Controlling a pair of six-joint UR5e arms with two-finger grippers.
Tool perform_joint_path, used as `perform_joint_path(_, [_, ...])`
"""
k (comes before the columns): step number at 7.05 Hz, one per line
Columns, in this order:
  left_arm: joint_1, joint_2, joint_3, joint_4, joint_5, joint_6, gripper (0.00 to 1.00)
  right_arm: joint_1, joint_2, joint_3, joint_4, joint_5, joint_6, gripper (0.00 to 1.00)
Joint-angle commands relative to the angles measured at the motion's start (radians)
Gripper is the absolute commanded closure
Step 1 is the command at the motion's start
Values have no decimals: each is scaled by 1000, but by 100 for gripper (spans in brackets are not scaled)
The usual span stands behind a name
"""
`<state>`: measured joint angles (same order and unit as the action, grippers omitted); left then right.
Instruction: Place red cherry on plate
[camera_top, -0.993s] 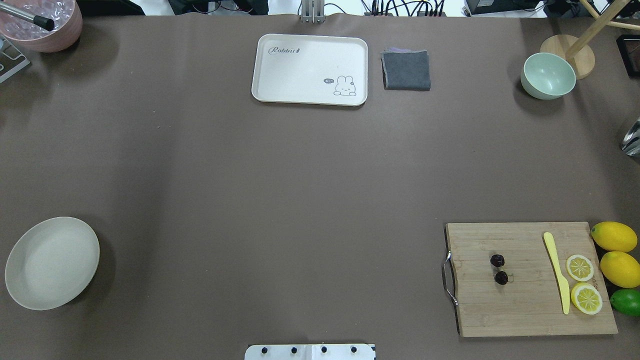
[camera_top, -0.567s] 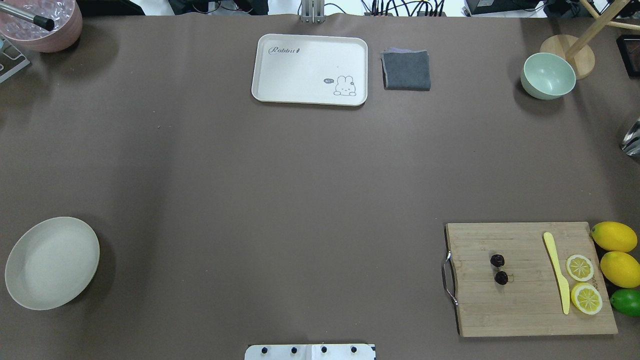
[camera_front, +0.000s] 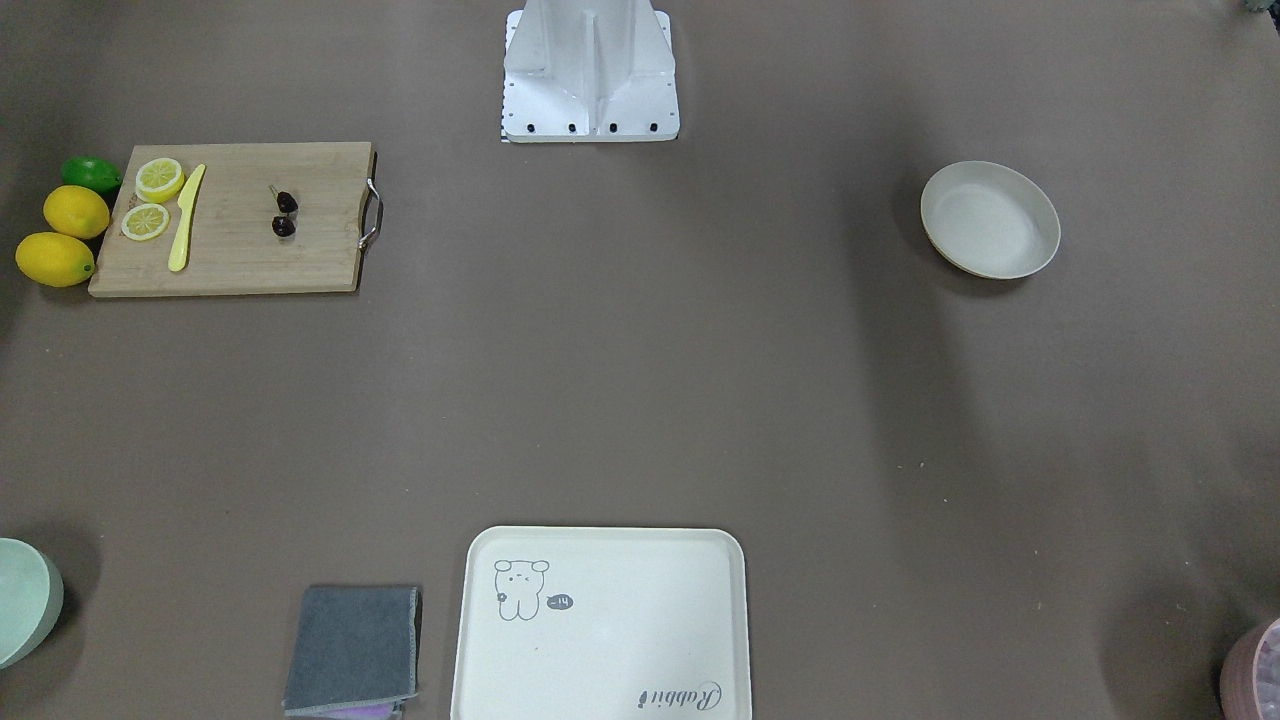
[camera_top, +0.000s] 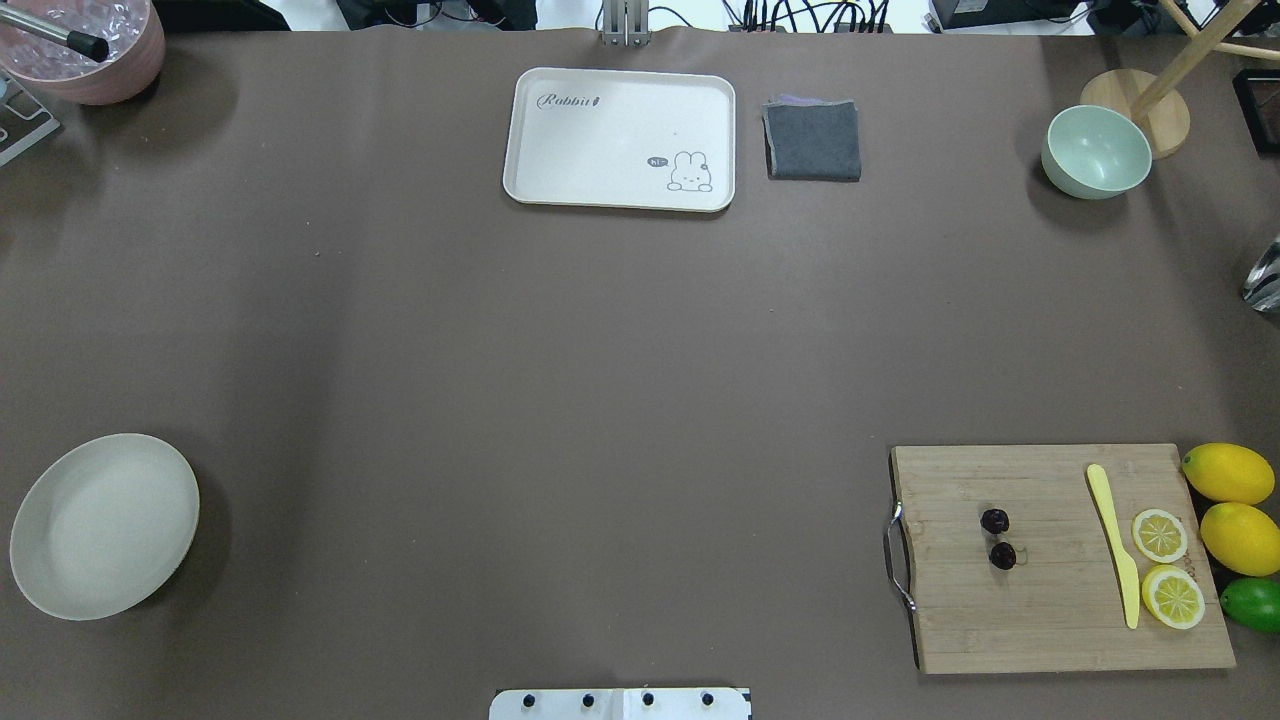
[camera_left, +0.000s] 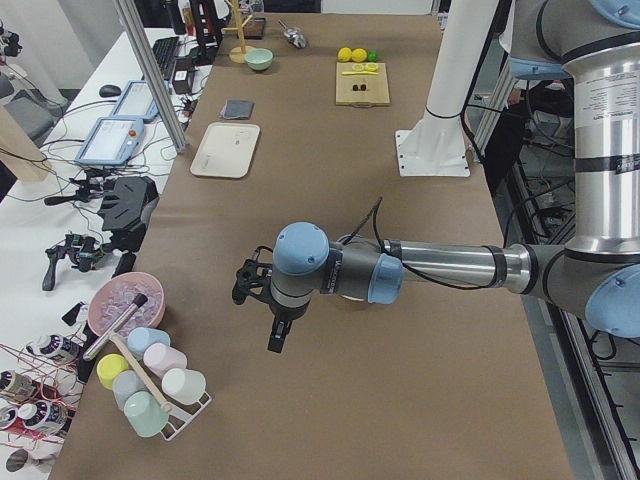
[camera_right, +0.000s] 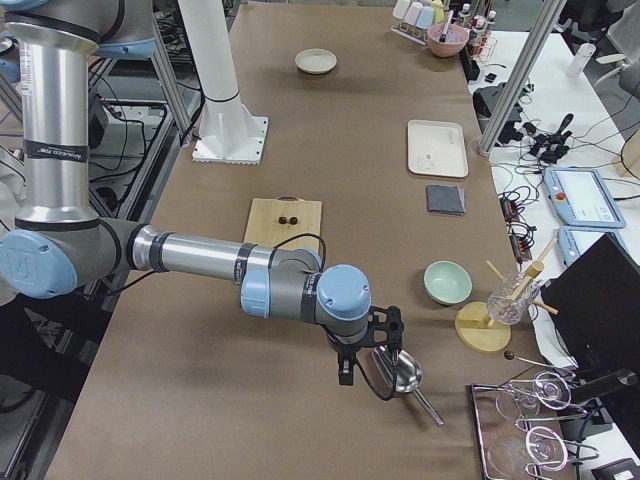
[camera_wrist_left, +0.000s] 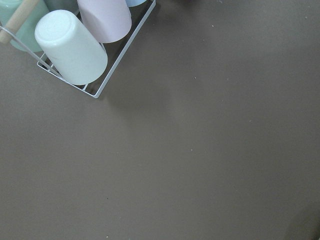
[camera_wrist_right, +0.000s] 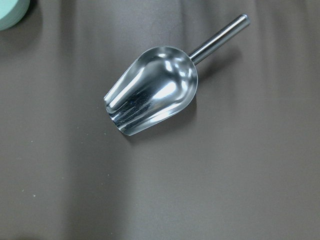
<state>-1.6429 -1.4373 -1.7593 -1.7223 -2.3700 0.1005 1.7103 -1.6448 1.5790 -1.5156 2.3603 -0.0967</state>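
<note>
Nothing on the table has shifted since the earlier overhead pictures; cherries, board and plate lie just as they did.

Your left gripper (camera_left: 276, 343) hangs fingers-down over bare table at the robot's left end, next to the cup rack (camera_wrist_left: 70, 47), and holds nothing that you can see. It is spread open. Your right gripper (camera_right: 350, 372) is parked the same way at the opposite end, above the metal scoop (camera_wrist_right: 155, 92), and it is just as open. Both arms sit outside the overhead view, which leaves the work area unobstructed.

Two red cherries lie on the cutting board (camera_top: 1050, 620) on the robot's right side, apart from the yellow knife (camera_top: 1112, 540) and the lemon slices (camera_top: 1160, 535), so fingers probably have room to come down around one. The plate (camera_top: 100, 530) waits empty on the robot's left side, well apart from the board. Your right arm looks better placed for the pick, though the carry is long.
</note>
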Motion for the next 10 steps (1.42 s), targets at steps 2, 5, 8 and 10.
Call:
perform_joint_path(2, [18,0,6,-2,-2,-1,2,0,0,-1,0,1,0,0])
perform_joint_path(5, [34,0,0,-23,-9,2,2,3,-16,21,0,-3,2,0])
perform_joint_path(8, [203,-20,50,-273,-40,-217,2,11,-30,30,2,-10,2,0])
perform_joint_path(10, [299,0,56,-335,-74,-248,2,18,-30,30,3,-12,2,0])
